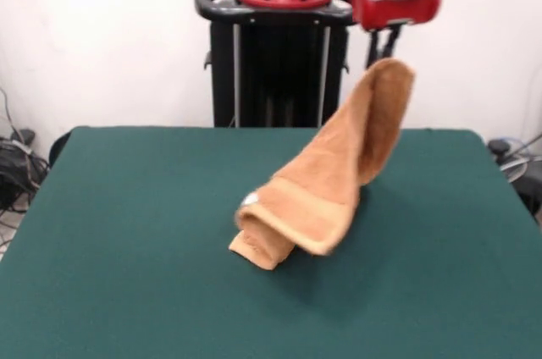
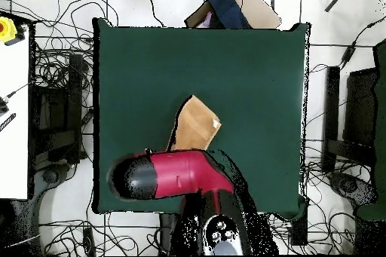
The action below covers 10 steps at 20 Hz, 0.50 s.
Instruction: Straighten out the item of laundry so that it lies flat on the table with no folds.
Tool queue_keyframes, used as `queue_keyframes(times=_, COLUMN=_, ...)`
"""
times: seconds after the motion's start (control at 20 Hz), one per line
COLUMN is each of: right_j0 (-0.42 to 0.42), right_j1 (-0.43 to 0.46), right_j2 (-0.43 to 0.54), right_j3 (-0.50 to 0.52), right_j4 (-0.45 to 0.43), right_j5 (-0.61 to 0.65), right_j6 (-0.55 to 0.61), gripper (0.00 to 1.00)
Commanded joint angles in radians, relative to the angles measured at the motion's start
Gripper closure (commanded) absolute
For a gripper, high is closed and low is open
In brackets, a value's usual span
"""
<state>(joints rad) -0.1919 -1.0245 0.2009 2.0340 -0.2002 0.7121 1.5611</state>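
Dark green desk (image 1: 127,249) before a white wall, cables on the floor around it. Orange-tan towel (image 1: 326,185) near desk centre: upper corner lifted high and pinched in the gripper (image 1: 385,52), whose thin black fingers close on the cloth; lower end, folded over on itself, rests on the felt. Overhead, the red and black arm (image 2: 177,175) covers part of the towel.

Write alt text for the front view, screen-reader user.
The robot's gripper holds one corner of an orange-tan towel lifted above a dark green table; the towel's lower end rests on the table in a folded bunch. A black pedestal stands behind the table.
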Motion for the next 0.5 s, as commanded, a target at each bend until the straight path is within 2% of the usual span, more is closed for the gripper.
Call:
queue_keyframes(times=0.05, right_j0=0.055, right_j1=0.025, right_j2=-0.057, right_j3=-0.043, right_j4=0.072, right_j5=0.067, right_j6=0.31, gripper=1.0)
queue_keyframes(times=0.25, right_j0=-0.018, right_j1=-0.005, right_j2=-0.066, right_j3=0.074, right_j4=0.081, right_j5=-0.039, right_j6=0.208, gripper=1.0)
queue_keyframes(times=0.5, right_j0=-0.187, right_j1=-0.079, right_j2=-0.038, right_j3=0.238, right_j4=0.067, right_j5=-0.138, right_j6=0.031, gripper=1.0)
